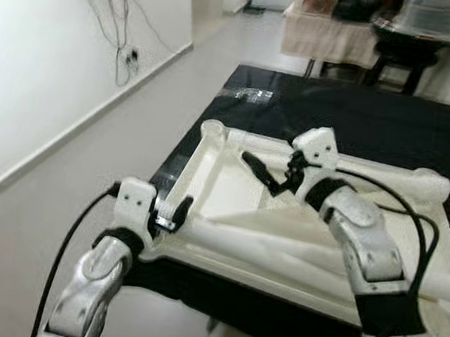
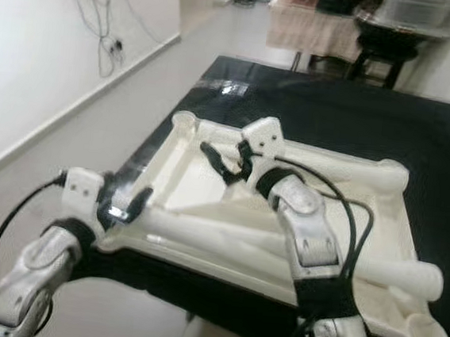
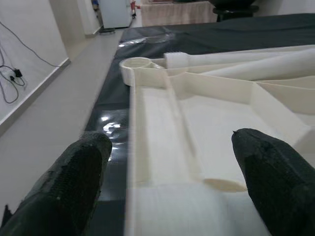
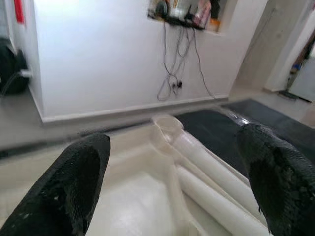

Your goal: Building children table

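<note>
Left eye view: the left gripper point(image 1: 171, 215) is held with fingers point(image 3: 78, 184) spread wide either side of the near-left rim of the white moulded plastic tabletop point(image 1: 231, 187), nothing clamped. The right gripper point(image 1: 265, 177) is poised above its recess, fingers parted and empty. White cylindrical plastic legs point(image 1: 282, 242) are laid across the tabletop, which is set upside down on the black worktop point(image 1: 388, 128).
</note>
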Motion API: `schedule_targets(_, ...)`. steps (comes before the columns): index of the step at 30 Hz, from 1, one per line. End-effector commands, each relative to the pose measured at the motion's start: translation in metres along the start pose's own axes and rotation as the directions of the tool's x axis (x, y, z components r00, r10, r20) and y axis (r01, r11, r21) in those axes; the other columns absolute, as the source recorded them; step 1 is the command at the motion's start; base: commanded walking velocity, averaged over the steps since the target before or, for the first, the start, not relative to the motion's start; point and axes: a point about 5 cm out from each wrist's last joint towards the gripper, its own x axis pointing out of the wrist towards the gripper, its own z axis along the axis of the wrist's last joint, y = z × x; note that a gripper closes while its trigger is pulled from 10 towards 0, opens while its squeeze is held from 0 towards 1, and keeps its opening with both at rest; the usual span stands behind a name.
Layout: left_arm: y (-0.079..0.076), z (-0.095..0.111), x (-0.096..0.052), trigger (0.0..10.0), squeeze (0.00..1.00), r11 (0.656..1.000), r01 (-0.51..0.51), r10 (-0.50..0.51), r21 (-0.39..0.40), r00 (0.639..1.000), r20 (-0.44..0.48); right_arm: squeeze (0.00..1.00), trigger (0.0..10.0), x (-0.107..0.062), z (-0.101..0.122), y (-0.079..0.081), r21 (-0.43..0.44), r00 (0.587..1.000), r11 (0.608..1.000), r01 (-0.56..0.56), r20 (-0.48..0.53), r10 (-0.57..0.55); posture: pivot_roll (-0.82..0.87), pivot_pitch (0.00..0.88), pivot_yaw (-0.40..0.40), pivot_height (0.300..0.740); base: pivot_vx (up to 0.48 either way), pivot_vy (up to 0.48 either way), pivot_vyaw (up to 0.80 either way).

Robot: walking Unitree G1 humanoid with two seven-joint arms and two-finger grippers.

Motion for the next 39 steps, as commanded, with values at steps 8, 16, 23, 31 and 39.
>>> schedule_targets(8, -0.02, 0.008, 0.001, 10.0, 0.0, 0.99, 0.119, -0.117, -0.072, 0.993, 0.032, 0.0, 10.0, -0.036, 0.004, -0.008, -0.124, 0.934, 0.946, -0.3, -0.243, 0.264, -0.01, 0.0, -0.005, 0.74, 0.0, -0.472, 0.0)
schedule_targets(16, -0.036, 0.012, 0.0, 10.0, 0.0, 0.969, 0.214, -0.211, -0.119, 0.977, 0.039, 0.0, 10.0, -0.056, 0.009, 0.001, -0.058, 0.743, 0.811, -0.582, -0.444, 0.501, -0.01, 0.0, -0.015, 0.74, 0.0, -0.118, 0.0)
schedule_targets(23, -0.038, 0.004, -0.009, 10.0, 0.0, 0.963, 0.236, -0.239, -0.13, 0.971, -0.005, 0.0, 10.0, -0.062, 0.002, 0.005, -0.073, 0.592, 0.726, -0.683, -0.639, 0.492, 0.0, 0.0, -0.026, 0.74, 0.0, 0.0, 0.0)
schedule_targets(31, -0.051, -0.02, -0.038, 10.0, 0.0, 0.919, 0.347, -0.374, -0.188, 0.918, -0.134, 0.0, 10.0, -0.057, 0.003, -0.028, -0.134, 0.537, 0.783, -0.607, -0.796, 0.28, 0.01, 0.0, -0.039, 0.74, 0.0, 0.0, 0.0)
schedule_targets(39, -0.051, -0.027, -0.042, 10.0, 0.0, 0.925, 0.328, -0.361, -0.194, 0.917, -0.168, 0.0, 10.0, -0.047, -0.001, -0.019, -0.143, 0.491, 0.775, -0.616, -0.838, 0.236, 0.0, 0.0, -0.048, 0.74, 0.0, 0.0, 0.0)
